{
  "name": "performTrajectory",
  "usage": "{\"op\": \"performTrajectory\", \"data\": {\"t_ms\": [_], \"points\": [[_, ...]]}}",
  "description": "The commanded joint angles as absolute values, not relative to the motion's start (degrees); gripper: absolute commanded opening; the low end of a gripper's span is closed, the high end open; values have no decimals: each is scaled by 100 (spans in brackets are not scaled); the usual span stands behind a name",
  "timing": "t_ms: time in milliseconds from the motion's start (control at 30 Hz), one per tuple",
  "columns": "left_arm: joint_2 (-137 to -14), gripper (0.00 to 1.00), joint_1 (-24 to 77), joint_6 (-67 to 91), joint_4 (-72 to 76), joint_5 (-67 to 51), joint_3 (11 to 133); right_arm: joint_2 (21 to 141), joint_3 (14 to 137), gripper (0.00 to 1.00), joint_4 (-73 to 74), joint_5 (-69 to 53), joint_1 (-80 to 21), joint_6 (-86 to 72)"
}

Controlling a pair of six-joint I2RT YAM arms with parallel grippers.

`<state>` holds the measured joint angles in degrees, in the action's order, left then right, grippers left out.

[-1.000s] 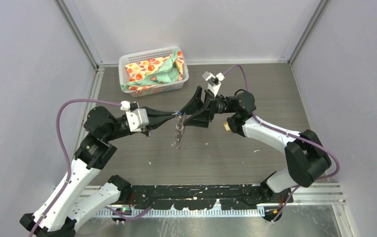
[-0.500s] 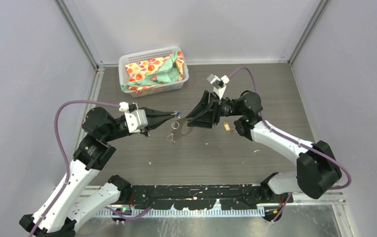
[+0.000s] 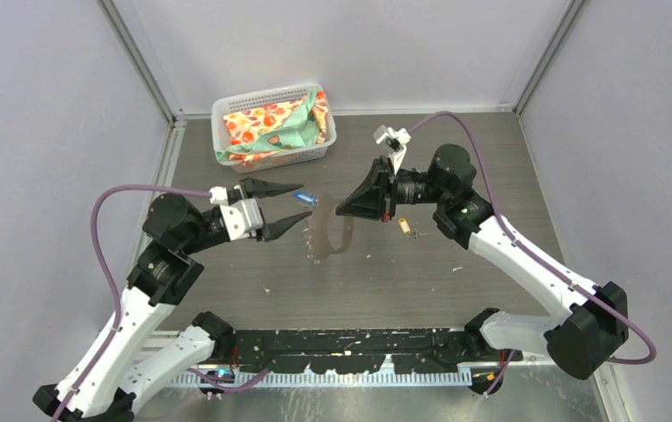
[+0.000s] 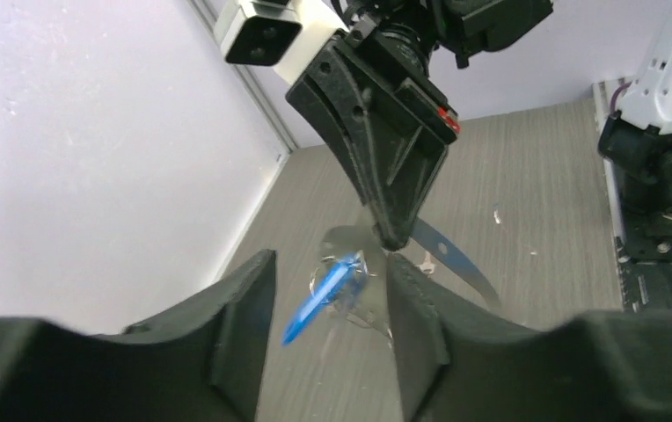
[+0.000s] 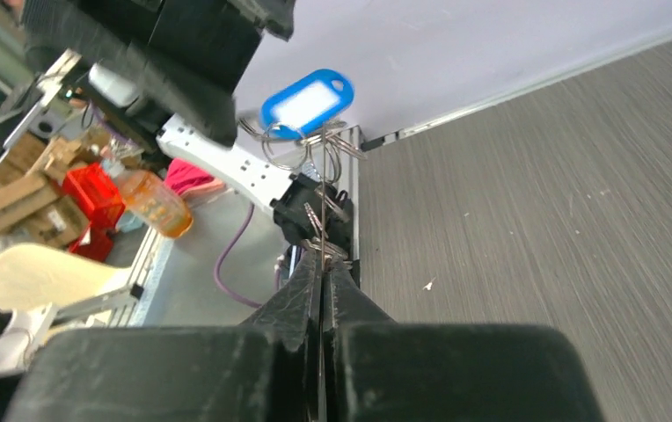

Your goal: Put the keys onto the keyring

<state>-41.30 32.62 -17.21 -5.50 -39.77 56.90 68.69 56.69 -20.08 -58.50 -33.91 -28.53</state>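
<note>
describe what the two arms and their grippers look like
The left arm and right arm have white shell links joined by bulky black joints. A purple cable loops along each one to a small white camera block at the wrist. The left gripper and right gripper are matte black, each with two wedge-shaped fingers tapering to narrow tips.

White links (image 3: 130, 325), black joints (image 3: 174, 220), purple cables (image 3: 157, 187), black gripper fingers (image 3: 266, 185)
</note>
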Motion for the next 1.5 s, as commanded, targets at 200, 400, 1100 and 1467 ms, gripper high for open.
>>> {"op": "performTrajectory", "data": {"t_ms": [200,400,1100,1467], "points": [[-3816,93,3280,-2946,-1129,-3297,5718,6553,7304,1,2001,-4094,-3375,-2888],[-3218,98,3287,-4498,-1805,-5149,5140,6984,8333,1,3266,-3007,-3373,-3741],[-3487,90,3324,-9838,1458,-4971,3004,7492,8760,1,3040,-3278,-3370,-5850],[-3638,43,3323,-9491,1585,-4899,3251,7461,8811,1,3121,-3349,-3373,-5810]]}}
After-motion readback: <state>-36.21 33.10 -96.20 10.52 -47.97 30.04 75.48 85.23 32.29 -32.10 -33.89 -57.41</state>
